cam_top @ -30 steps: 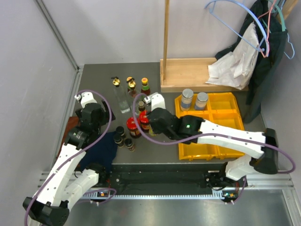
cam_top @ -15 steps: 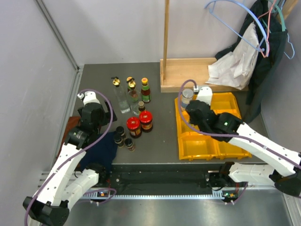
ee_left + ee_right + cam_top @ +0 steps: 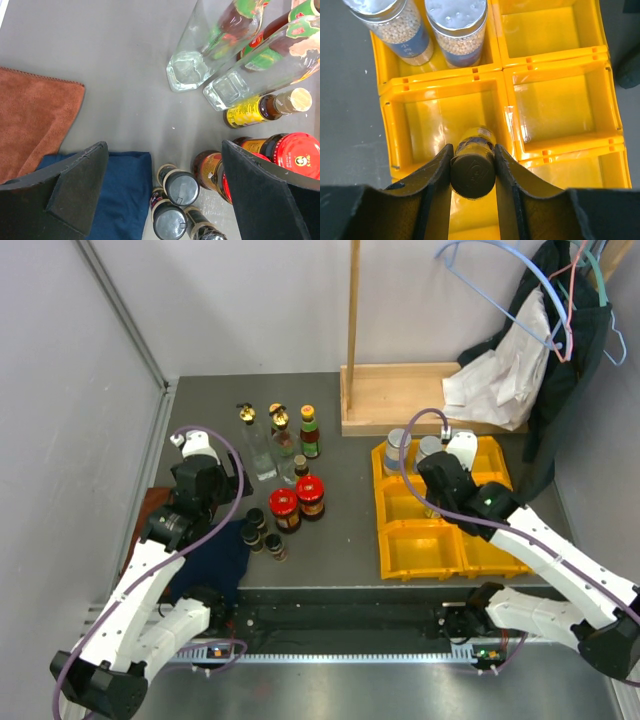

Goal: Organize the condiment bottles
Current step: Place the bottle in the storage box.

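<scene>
Since the earlier frame the right arm has swung from the bottle cluster at mid-table across to the bin [image 3: 445, 75], carrying one small dark-capped bottle [image 3: 472, 176]; the left arm has barely shifted

Right tool [image 3: 472, 150]: clenched on the bottle just below its cap. The bottle hangs upright over the near part of the middle-left compartment. Whether its base touches the compartment floor cannot be told. Two pale jars [image 3: 457, 27] stand in the far-left compartment, one row beyond.

Left tool [image 3: 164, 150]: released, jaws spread wide with nothing between them, hovering above the small dark bottles [image 3: 175, 192] on the left of the table [image 3: 340, 530].

Not yet binned: two red-lidded jars [image 3: 297, 502], the tall clear bottles [image 3: 258, 450] and the small dark ones.

Step in hand, as judged: set the bottle down in the middle-left compartment.

1. Shift the bottle slightly far, so that it clears the near wall and sits inside the compartment
2. Lower straight down, keeping the bottle vertical, until the base rests flat
3. Spread the jaws only after the base is seated; an early release is likely to tip a narrow bottle
4. Withdraw straight up, so that the fingers do not catch the cap or the compartment walls
</scene>
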Controlling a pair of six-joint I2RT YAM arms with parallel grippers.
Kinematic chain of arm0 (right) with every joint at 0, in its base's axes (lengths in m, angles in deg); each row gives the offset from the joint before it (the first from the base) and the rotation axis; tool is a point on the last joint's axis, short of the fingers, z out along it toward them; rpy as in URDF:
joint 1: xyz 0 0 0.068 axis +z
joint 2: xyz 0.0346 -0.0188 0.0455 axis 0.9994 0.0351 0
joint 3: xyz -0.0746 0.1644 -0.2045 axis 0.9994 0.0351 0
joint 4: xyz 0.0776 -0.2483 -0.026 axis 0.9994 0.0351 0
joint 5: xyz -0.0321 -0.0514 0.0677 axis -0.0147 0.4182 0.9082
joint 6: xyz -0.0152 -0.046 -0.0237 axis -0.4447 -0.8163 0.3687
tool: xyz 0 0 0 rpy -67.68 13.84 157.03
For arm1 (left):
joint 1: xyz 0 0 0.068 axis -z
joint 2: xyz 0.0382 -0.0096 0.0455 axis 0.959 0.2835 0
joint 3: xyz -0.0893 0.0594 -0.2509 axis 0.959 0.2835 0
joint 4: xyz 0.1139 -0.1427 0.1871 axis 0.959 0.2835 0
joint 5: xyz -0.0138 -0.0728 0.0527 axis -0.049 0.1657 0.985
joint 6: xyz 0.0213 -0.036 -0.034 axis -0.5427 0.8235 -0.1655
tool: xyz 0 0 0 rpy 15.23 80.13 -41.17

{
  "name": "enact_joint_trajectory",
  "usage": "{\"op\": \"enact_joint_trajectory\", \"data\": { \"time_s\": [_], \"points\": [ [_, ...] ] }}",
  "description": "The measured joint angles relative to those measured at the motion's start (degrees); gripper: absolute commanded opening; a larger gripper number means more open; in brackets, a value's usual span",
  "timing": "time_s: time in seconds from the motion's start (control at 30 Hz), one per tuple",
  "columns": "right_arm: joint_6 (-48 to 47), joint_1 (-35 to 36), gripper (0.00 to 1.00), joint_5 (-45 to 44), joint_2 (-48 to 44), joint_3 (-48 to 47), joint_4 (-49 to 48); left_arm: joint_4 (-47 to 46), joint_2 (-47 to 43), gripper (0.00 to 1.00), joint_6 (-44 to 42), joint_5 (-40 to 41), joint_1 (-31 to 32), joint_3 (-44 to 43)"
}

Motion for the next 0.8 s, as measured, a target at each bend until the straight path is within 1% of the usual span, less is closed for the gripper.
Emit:
{"op": "enact_joint_trajectory", "data": {
  "time_s": [0.3, 0.37, 0.5, 0.57, 0.6, 0.63, 0.7, 0.73, 0.8],
  "points": [
    [0.0, -5.2, 0.00, 4.4, 1.5, 4.5, -5.0, -0.1, 0.0, 0.99, -0.7, -0.2, 0.0, 0.0],
    [0.0, -6.2, 0.04, 5.0, 2.4, 5.2, -5.8, 0.0, 0.0, 0.99, -0.7, -0.2, 0.0, 0.0],
    [-0.1, -7.5, 0.06, 6.1, 4.1, 6.4, -7.4, 0.0, 0.0, 0.99, -0.7, -0.2, 0.0, 0.0],
    [-0.1, -8.0, 0.09, 6.5, 4.9, 6.8, -7.8, -0.1, 0.0, 0.99, -0.7, -0.3, 0.0, -0.1],
    [-0.1, -8.2, 0.11, 6.4, 5.0, 6.9, -8.2, 0.0, 0.0, 0.99, -0.7, -0.3, 0.0, -0.2],
    [-0.2, -8.4, 0.20, 6.5, 5.1, 6.9, -8.5, 0.0, 0.0, 0.99, -0.6, -0.3, 0.0, -0.3],
    [-0.2, -8.4, 0.25, 6.6, 5.1, 7.1, -9.1, 0.0, 0.0, 0.99, -0.6, -0.4, 0.0, -0.3],
    [-0.2, -8.4, 0.34, 6.6, 5.1, 7.1, -9.3, 0.0, 0.0, 0.99, -0.7, -0.4, 0.0, -0.3],
    [-0.2, -8.4, 0.47, 6.8, 5.1, 7.1, -9.6, 0.0, 0.0, 0.99, -0.7, -0.5, 0.0, -0.3]
  ]
}}
